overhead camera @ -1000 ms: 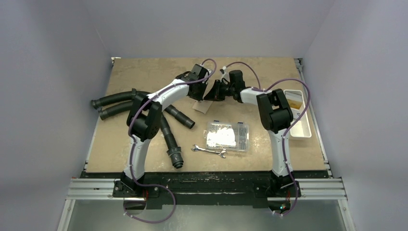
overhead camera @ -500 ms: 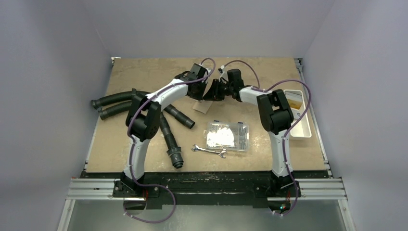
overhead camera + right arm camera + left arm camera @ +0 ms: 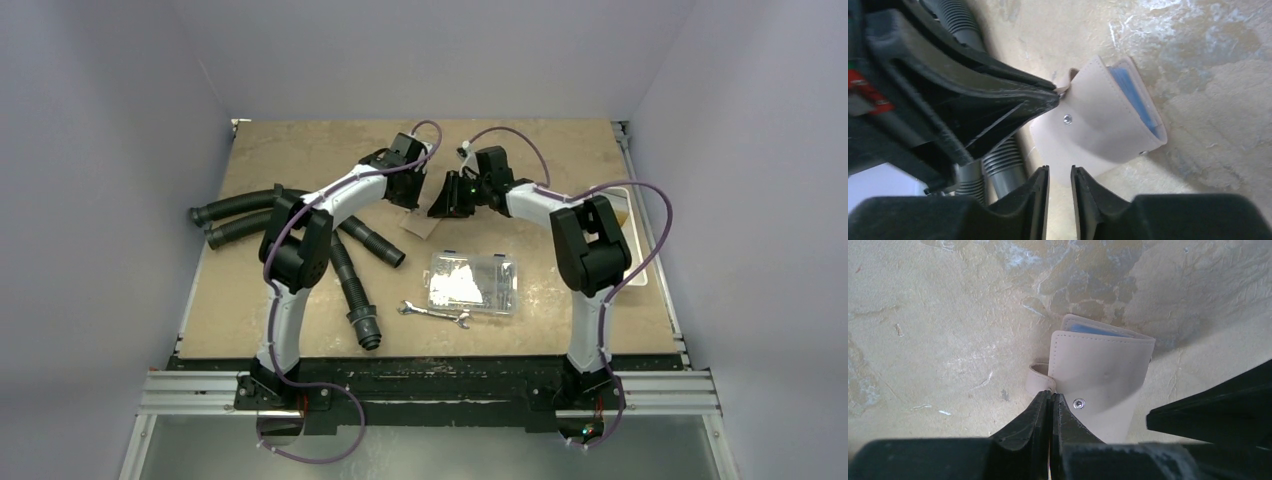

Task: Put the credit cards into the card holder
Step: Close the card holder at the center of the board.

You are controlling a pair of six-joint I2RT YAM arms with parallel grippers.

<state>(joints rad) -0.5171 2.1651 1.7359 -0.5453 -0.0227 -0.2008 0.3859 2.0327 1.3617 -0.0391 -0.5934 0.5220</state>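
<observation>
From above, the card holder point(image 3: 420, 222) sits mid-desk point(image 3: 300, 150) between the left gripper point(image 3: 412, 196) and the right gripper point(image 3: 445, 203). Black hoses point(image 3: 250, 210) lie to its left, a clear compartment box point(image 3: 472, 283) lies nearer the bases, and bare desk lies beyond.

Left wrist: the left gripper is clenched on the holder's strap tab point(image 3: 1039, 377). A blue credit card point(image 3: 1095, 330) peeks from the far open edge.

Right wrist: the right gripper is released, with a narrow empty gap, its tips just at the holder's near edge.

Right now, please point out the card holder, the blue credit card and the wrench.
card holder point(image 3: 1100, 372): left wrist view, middle of its tan flap.
credit card point(image 3: 1095, 330): left wrist view, blue edge inside the holder.
wrench point(image 3: 433, 314): top external view, middle of its shaft.
</observation>
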